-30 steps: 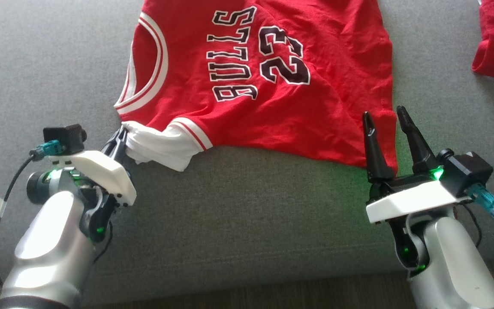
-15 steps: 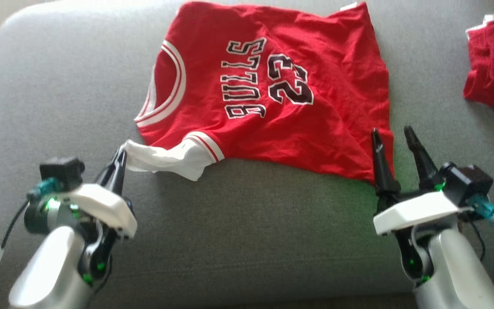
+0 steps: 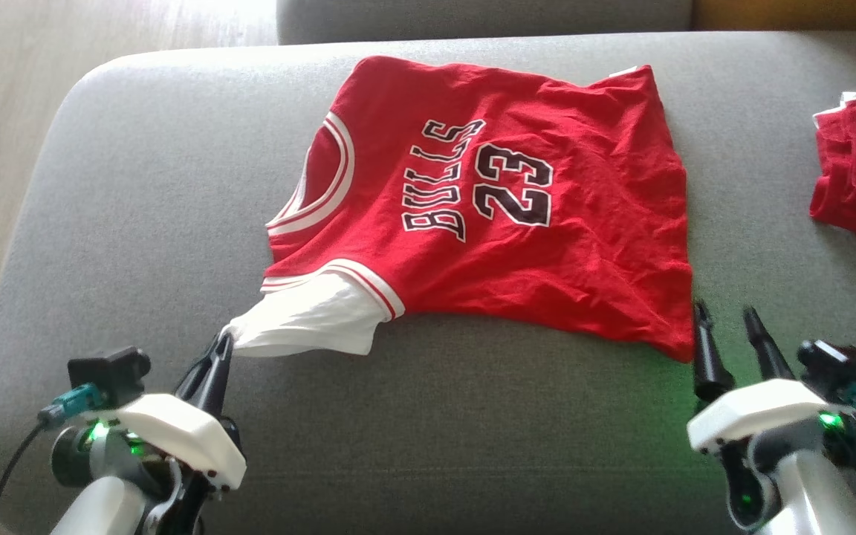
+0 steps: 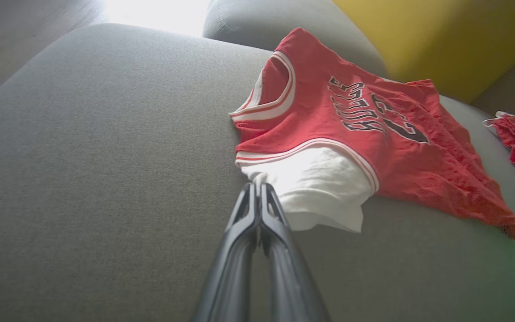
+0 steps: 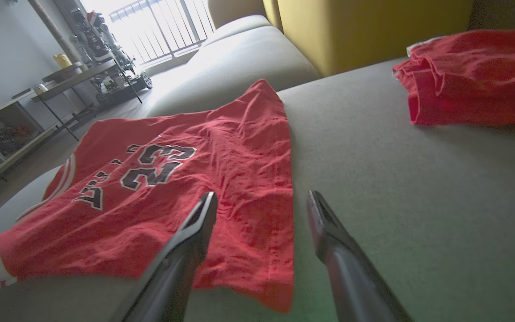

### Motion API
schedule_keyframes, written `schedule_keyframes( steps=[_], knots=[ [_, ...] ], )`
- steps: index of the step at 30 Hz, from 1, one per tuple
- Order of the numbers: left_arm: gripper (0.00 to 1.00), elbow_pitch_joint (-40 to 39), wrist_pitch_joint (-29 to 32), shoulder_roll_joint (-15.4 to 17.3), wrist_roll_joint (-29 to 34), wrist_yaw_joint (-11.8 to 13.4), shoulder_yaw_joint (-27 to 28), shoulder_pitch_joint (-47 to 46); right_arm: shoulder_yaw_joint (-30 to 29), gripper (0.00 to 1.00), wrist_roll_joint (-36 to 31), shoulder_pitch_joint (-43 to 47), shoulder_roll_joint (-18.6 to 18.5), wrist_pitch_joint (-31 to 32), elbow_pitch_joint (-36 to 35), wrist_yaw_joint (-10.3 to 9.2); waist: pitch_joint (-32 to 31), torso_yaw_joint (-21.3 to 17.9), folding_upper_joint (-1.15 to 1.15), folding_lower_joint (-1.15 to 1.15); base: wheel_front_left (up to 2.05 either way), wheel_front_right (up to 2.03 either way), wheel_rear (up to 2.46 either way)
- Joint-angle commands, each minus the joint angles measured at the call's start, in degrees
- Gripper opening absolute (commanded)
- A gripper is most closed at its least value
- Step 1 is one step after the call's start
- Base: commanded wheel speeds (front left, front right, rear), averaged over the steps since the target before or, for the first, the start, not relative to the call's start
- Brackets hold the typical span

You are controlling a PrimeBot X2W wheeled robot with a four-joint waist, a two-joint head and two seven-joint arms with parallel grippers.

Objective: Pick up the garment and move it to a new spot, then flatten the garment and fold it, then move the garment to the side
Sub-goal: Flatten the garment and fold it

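Jersey (image 3: 547, 245) sleeve (image 3: 309, 327) tight in left gripper (image 3: 224, 340); right gripper (image 3: 724, 309) wide beside hem (image 3: 675, 348).

White wrist shells (image 3: 175, 437), dark fingers (image 3: 209, 377)

Reaches forward with the left arm (image 3: 97, 513) and the right arm (image 3: 825, 498) from the bottom corners of the head view. Clamps the left gripper (image 3: 223, 343) tight, fingers pressed flat together and angled up and slightly right, pinching the tip of the white sleeve (image 3: 316, 323) of the garment (image 3: 547, 245). Holds the right gripper (image 3: 725, 310) spread wide, empty, pointing up. Glows green at both wrists.
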Motion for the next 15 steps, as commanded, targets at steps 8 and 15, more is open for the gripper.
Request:
schedule_keyframes(
  steps=[8,15],
  knots=[
    [0.0,-4.75,0.29,0.41,-0.93,1.14,1.75,-1.31,-0.44,1.0,5.44,-5.65,-0.19,-0.72,10.28,-0.01,0.21,1.51,0.0,0.0,0.0,0.0,0.0],
    [0.0,-5.04,0.0,-0.04,-0.93,1.18,1.19,-1.35,5.27,1.0,18.45,-10.05,-0.19,-1.58,20.59,-0.01,0.56,2.18,0.0,0.0,0.0,0.0,0.0]
  ],
)
